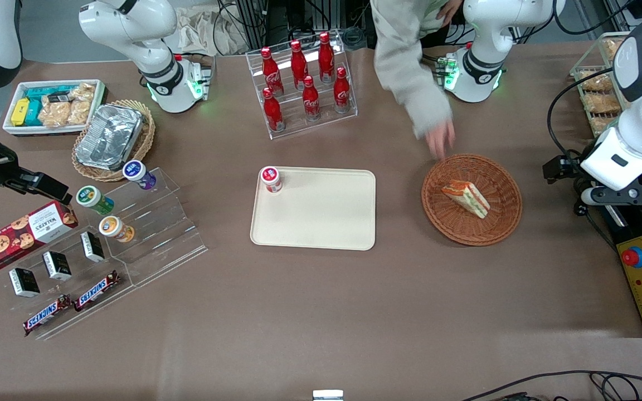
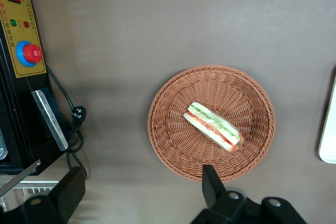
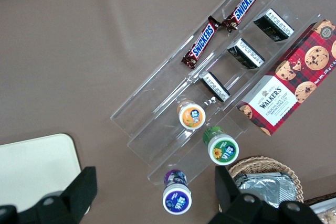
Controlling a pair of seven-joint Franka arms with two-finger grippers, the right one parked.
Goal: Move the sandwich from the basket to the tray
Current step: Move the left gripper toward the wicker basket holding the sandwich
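Observation:
The sandwich (image 1: pixel 466 199) (image 2: pixel 212 126), a pale wedge with red and green filling, lies on its side in the round reddish-brown basket (image 1: pixel 471 233) (image 2: pixel 173 150). The cream tray (image 1: pixel 321 220) (image 2: pixel 329 135) lies flat beside the basket, toward the parked arm's end. My gripper (image 1: pixel 616 196) (image 2: pixel 139 176) hangs high above the table's edge at the working arm's end, apart from the basket. It is open and holds nothing; one fingertip (image 2: pixel 209 178) overlaps the basket's rim in the left wrist view.
A person's hand (image 1: pixel 438 136) reaches down close to the basket's rim, farther from the front camera. A small red-and-white cup (image 1: pixel 271 179) stands on a tray corner. A yellow control box with a red button (image 1: pixel 636 257) (image 2: pixel 29 53) sits off to the side of the gripper. A rack of red bottles (image 1: pixel 301 83) stands farther back.

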